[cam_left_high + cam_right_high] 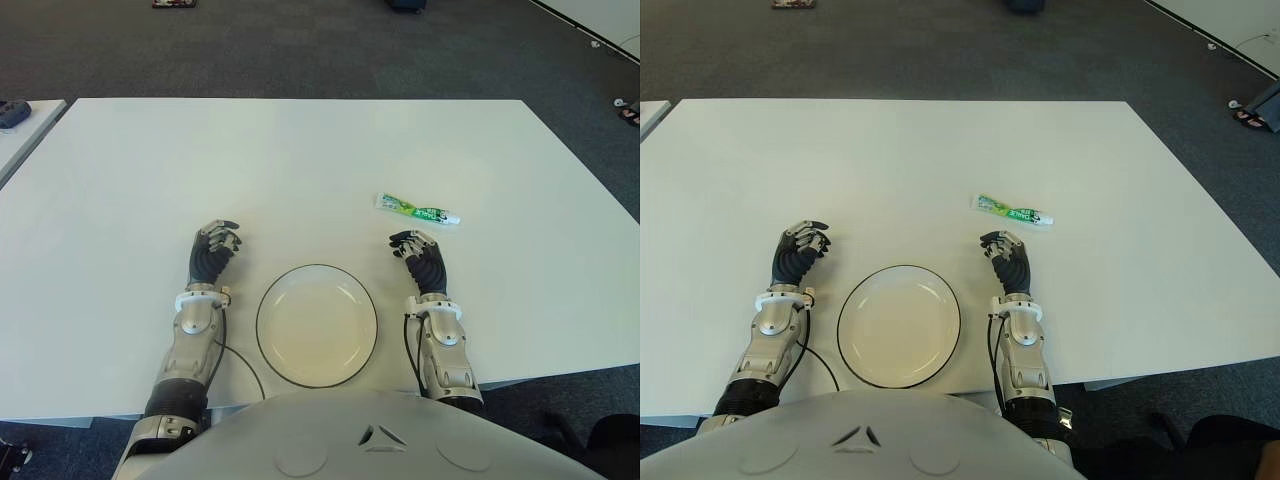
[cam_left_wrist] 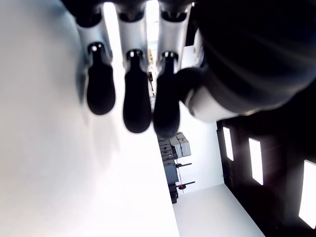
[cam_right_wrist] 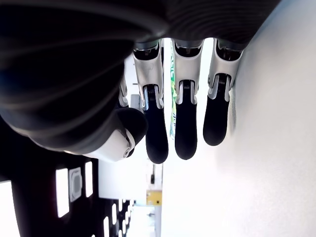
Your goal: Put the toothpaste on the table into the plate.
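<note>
We see toothpaste (image 1: 417,208) right of centre, above our empty, loosely curled right hand (image 1: 420,258); left hand (image 1: 213,250) likewise, flanking plate (image 1: 268,345).

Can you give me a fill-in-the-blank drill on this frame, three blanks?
1. The toothpaste lies on the table, just beyond the robot's ____ hand.
2. The plate sits between the two hands and holds ____.
3. The left hand shows on the plate's ____ side, holding nothing.

Missing words: right; nothing; left
</note>
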Controlling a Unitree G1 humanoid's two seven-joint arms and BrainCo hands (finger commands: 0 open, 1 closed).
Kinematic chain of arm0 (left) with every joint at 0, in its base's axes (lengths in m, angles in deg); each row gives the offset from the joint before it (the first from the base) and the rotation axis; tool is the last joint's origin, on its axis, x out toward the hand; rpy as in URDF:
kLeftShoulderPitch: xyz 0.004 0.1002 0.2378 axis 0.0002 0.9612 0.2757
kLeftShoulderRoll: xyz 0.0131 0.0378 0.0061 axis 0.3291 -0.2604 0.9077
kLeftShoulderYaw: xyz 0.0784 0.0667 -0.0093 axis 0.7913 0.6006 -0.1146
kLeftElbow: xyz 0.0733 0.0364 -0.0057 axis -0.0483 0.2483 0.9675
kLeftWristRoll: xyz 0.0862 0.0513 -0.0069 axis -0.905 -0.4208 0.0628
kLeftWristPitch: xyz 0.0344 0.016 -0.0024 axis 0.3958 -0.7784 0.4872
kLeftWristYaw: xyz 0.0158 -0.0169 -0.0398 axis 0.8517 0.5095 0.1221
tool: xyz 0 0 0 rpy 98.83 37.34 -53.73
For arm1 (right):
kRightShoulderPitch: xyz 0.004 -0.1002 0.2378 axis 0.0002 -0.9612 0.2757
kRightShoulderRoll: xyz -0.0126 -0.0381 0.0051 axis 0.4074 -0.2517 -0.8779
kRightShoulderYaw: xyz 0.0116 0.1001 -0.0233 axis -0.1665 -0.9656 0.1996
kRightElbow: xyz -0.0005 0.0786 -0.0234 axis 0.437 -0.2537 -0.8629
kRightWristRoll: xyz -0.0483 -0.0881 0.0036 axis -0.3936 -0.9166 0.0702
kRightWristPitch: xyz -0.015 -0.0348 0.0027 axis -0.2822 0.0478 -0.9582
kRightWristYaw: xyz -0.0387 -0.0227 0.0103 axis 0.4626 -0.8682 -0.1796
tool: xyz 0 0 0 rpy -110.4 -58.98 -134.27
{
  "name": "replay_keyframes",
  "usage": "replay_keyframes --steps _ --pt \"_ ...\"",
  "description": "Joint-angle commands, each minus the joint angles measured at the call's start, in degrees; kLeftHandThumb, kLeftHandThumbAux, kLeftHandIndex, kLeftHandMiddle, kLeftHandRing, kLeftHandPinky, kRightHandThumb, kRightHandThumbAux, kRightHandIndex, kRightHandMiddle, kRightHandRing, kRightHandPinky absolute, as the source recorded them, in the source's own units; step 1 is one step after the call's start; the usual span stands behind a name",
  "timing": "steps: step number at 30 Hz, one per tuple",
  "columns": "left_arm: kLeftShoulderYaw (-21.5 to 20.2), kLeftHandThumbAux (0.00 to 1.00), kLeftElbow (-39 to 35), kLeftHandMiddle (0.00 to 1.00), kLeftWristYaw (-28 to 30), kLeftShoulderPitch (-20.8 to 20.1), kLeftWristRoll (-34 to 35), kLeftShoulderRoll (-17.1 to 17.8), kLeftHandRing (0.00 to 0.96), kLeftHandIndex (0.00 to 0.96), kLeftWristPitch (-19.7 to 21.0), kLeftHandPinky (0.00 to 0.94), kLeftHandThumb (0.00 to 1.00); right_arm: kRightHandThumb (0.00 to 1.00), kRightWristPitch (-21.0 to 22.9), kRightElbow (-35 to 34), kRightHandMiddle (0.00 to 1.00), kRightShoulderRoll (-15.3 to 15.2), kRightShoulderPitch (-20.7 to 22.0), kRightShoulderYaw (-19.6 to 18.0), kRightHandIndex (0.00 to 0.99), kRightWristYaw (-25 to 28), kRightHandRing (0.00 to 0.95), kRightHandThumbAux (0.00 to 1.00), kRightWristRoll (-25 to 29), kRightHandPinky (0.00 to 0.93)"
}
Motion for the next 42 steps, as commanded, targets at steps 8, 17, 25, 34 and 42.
replay_keyframes --steps 8,17,25,34,42 --pt "0.38 0.718 1.79 0.620 0.20 0.87 -0.37 -0.28 0.633 0.430 2.23 0.610 0.706 0.702 -1.33 0.37 0.448 -1.02 0.45 -0.03 0.428 0.08 0.413 0.724 -0.12 0.431" --pt "0.18 0.718 2.33 0.625 0.23 0.60 0.08 -0.51 0.635 0.430 2.01 0.604 0.706 0.702 -7.08 0.58 0.370 -7.65 2.97 -0.30 0.413 0.85 0.350 0.722 -4.56 0.367" --pt "0.23 0.718 2.79 0.619 0.18 0.56 -0.01 -0.53 0.628 0.430 1.63 0.594 0.706 0.599 -10.27 4.07 0.214 -11.98 8.59 -0.26 0.203 -2.03 0.221 0.566 -9.29 0.255" --pt "0.49 0.718 2.58 0.620 -0.20 0.83 -0.49 -0.71 0.626 0.431 1.31 0.602 0.706 0.580 -9.38 10.94 0.069 -15.69 15.88 1.26 0.064 -8.98 0.063 0.444 -18.30 0.103" --pt "0.57 0.719 2.71 0.624 -0.60 0.94 -0.88 -0.88 0.632 0.431 0.94 0.605 0.706 0.542 -4.57 12.12 0.003 -18.70 20.79 3.53 0.003 -9.93 0.003 0.358 -24.65 0.008"
